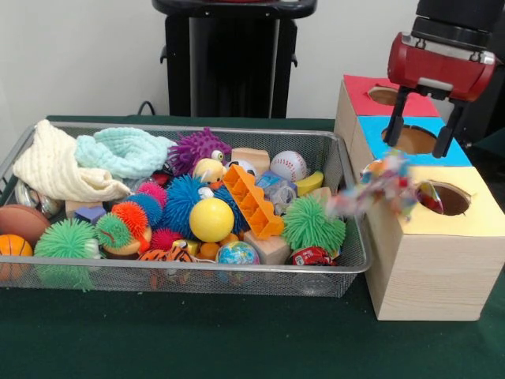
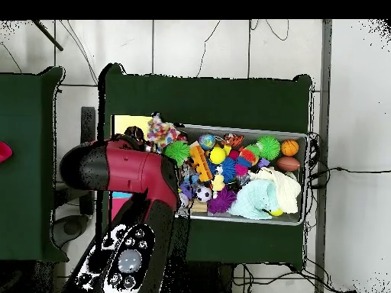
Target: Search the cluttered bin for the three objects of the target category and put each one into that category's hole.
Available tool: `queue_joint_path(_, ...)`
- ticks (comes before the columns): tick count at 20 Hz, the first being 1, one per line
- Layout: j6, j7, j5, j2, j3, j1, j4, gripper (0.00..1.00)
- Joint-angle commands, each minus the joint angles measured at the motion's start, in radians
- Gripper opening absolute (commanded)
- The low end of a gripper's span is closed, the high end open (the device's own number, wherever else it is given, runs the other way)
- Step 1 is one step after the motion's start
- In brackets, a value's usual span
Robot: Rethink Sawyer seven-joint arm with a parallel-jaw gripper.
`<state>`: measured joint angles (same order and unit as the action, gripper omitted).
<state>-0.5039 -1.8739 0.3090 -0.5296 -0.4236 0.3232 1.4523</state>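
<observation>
Even, soft light is spread across the front view, with only a faint shadow thrown on the green desk (image 1: 197,339) beneath the wire bin (image 1: 339,272). Motion blur is seen on one thing alone: the polka-dot cloth (image 1: 379,189), smeared beside the yellow-topped box (image 1: 442,260). Everything else is held sharp. In the overhead view, the pale floor (image 2: 359,114) is rendered bright, almost washed out.

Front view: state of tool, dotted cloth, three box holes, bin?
tool: open, empty, above the blue-surround hole.
polka-dot cloth: blurred, free of the tool, at the yellow box's edge, beside its hole.
yellow-surround hole: open, something colourful at its left rim.
blue-surround hole: open; contents cannot tell.
red-surround hole: open; contents cannot tell.
wire mesh bin: full of toys, upright.
</observation>
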Motion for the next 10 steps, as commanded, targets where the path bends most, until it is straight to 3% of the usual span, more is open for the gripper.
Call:
queue_joint_path(1, -0.115, -0.211, 0.038, 0.022, 0.102, -0.031, 0.084, 1.00)
queue_joint_path(6, -0.192, -0.211, 0.037, -0.009, 0.082, -0.026, 0.075, 1.00)
queue_joint_path(10, -0.190, -0.220, 0.042, -0.021, 0.076, -0.022, 0.077, 1.00)
